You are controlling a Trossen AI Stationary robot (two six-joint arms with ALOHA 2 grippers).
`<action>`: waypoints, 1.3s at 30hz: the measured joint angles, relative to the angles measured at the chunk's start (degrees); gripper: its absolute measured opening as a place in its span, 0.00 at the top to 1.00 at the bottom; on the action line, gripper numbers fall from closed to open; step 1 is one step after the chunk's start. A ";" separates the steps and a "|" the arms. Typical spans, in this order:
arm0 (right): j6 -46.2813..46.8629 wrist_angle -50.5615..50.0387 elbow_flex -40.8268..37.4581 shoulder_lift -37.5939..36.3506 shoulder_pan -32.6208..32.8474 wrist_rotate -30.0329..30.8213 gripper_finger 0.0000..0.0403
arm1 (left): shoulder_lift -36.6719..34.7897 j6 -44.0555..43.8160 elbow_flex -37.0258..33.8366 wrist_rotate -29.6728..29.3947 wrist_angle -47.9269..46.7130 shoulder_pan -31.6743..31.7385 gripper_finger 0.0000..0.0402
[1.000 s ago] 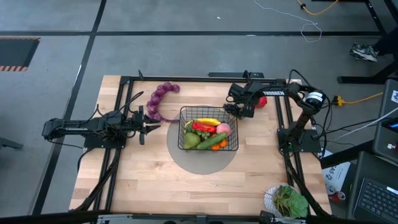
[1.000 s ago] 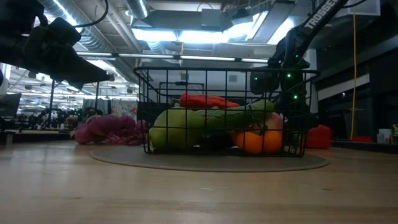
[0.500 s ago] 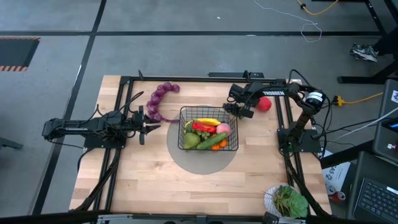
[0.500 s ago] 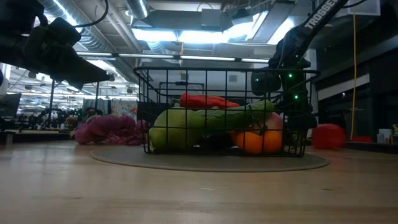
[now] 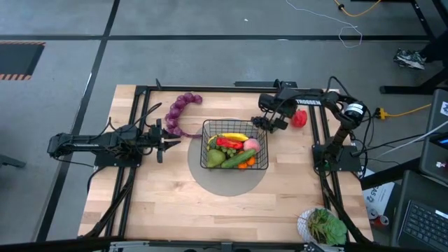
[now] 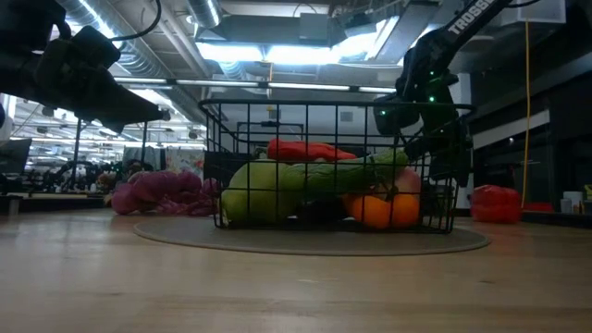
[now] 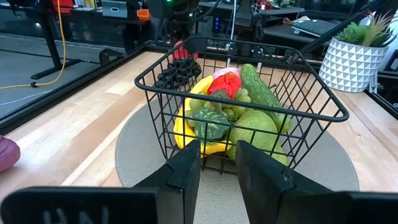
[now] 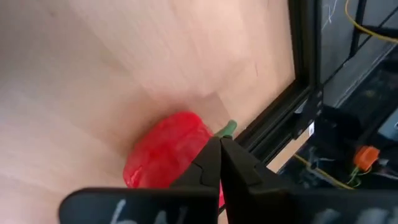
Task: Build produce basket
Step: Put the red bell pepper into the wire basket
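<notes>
The black wire basket (image 5: pixel 204 145) stands on a round grey mat at mid-table, filled with produce: a pear, a cucumber, a banana, oranges and a red piece. A purple grape string (image 5: pixel 178 112) lies on the wood at the far left of the basket. A red pepper (image 5: pixel 299 117) lies on the table to the far right of the basket, also in the low view as the pepper (image 6: pixel 498 203). My right gripper (image 5: pixel 278 124) hangs shut just beside the pepper, between it and the basket. My left gripper (image 7: pixel 217 163) waits at the table's left, level, slightly open, facing the basket. My right gripper (image 8: pixel 221 146) shows its shut fingertips right in front of the pepper's green stem (image 8: pixel 229 128), slanting down. Nothing shows between the fingers. I cannot tell whether the tips touch the pepper. The pepper lies on the wood, not lifted.
A white pot of leafy greens (image 5: pixel 323 225) stands at the near right corner. Black frame rails (image 5: pixel 318 133) run along the table's sides, one close behind the pepper. The grey mat (image 5: pixel 227 180) shows bare in front of the basket.
My right gripper has shut with nothing in it, risen a little and rolled its wrist. The red pepper has come out from under the gripper and moved toward the table's right edge, staying on the wood.
</notes>
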 joint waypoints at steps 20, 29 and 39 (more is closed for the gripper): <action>25.40 -16.08 0.94 -7.12 0.58 -4.19 1.00 | 0.00 0.02 0.01 -0.01 -0.01 0.00 0.76; 35.37 -8.91 -3.70 -23.46 2.57 -3.89 1.00 | 0.00 0.01 0.01 0.00 -0.01 0.00 0.76; 32.64 2.69 -10.94 -26.58 2.01 -9.62 0.90 | 0.01 0.01 0.00 -0.02 -0.01 -0.02 0.76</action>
